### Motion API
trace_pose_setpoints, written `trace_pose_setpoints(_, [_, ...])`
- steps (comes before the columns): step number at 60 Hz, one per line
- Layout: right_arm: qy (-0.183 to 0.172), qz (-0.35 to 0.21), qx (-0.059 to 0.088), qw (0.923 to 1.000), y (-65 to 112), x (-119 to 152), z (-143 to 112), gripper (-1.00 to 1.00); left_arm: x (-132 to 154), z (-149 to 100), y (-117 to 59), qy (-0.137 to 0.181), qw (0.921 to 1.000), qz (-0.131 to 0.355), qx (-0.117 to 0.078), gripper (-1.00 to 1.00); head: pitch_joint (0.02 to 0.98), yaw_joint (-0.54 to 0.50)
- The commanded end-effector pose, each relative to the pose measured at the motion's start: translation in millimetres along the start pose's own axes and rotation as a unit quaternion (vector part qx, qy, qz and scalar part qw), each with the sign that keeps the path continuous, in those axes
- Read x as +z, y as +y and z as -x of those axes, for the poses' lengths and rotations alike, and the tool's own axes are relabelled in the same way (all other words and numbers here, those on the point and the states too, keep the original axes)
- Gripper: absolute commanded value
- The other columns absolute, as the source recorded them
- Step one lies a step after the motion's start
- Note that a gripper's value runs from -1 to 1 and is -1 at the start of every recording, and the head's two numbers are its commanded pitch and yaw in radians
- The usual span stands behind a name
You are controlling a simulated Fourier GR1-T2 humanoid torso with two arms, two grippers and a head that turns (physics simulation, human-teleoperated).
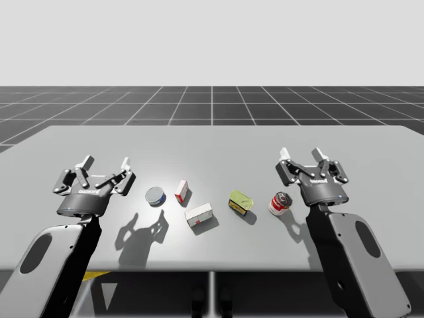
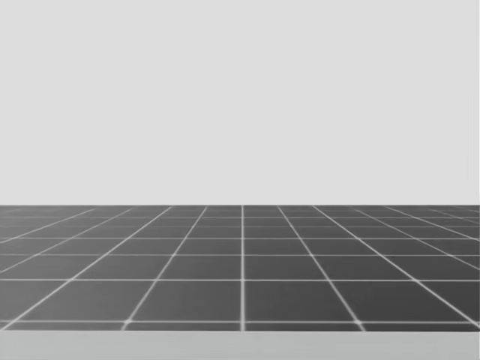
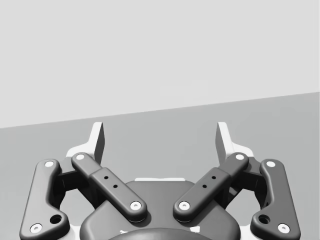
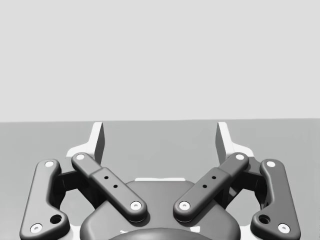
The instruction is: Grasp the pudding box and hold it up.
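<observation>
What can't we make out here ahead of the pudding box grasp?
1. High view: the small red-and-white box and the white box are too small to tell which is the pudding box.
2. High view: left arm and right arm run off the bottom edge.
3. Wrist views: the table under left gripper and right gripper is hidden by each gripper's body.

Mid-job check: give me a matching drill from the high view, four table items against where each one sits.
Things:
1. blue round can
2. red round can
3. yellow-green tin
4. flat white box

Places:
a. closest to the right gripper
b. closest to the front edge of the table
c. closest to the left gripper
d. between the flat white box and the red round can

Pairs: 1-c, 2-a, 3-d, 4-b
</observation>
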State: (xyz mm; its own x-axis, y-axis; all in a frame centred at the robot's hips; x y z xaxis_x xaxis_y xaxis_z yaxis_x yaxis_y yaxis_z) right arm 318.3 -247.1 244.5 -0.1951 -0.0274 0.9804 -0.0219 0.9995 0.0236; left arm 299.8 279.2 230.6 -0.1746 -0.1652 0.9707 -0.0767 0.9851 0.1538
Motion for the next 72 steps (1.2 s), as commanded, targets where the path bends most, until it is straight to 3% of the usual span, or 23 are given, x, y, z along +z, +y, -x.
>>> trace_pose_setpoints(1, [-0.009, 0.009, -0.004, 0.9999, 0.1, 2.8, -2.3, -1.0, 0.1, -0.1, 0.0, -0.001, 1.0, -0.001, -0.002, -1.0, 0.074, 0.01])
trace_pose_setpoints(8, [0.001, -0.012, -0.026, 0.9996, -3.4, 0.6, -4.2, -1.0, -0.1, -0.6, 1.1, 0.0, 1.0, -0.003, 0.0, -1.0, 0.101, 0.0])
trace_pose_setpoints(12, [0.007, -0.015, -0.028, 0.9995, -3.3, -0.8, -1.5, -1.0, -0.2, -0.9, 1.7, 0.001, 1.0, -0.005, 0.002, -1.0, 0.133, 0.0])
trace_pose_setpoints(43, [0.013, -0.006, -0.016, 0.9998, -4.0, -3.4, 2.4, -1.0, -1.2, -0.2, 2.5, 0.011, 0.9999, -0.007, -0.004, -1.0, 0.642, 0.01])
trace_pose_setpoints(59, [0.017, -0.001, -0.011, 0.9998, -3.9, -3.3, 3.5, -1.0, -2.0, 0.1, 2.9, 0.013, 0.9999, -0.004, -0.005, -1.0, 0.832, 0.05])
trace_pose_setpoints(72, [0.018, 0.002, -0.003, 0.9998, -3.3, -4.5, 4.5, -1.0, -2.9, -0.1, 1.9, 0.014, 0.9999, 0.001, -0.003, -1.0, 0.93, 0.09])
